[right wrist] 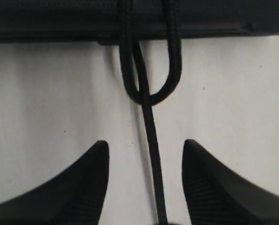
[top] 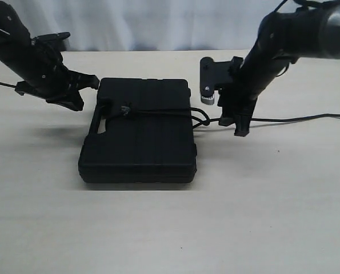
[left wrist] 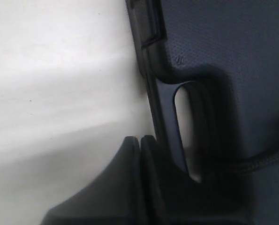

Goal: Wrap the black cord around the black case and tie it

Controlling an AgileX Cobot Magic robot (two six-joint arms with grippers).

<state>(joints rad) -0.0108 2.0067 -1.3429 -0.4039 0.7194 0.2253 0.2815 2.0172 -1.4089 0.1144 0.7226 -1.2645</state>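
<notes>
Right pincer released astride black cord; left pincer clenched beside black case; pale table, white curtain.

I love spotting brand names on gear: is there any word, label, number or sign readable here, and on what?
No readable text anywhere.
Black case: a tiny mark on its lid, too blurred to read.
Robot arms: no lettering visible.

place: robot lab bench | signs: bare pale tabletop, white curtain (left arm, right arm flank it)
</notes>
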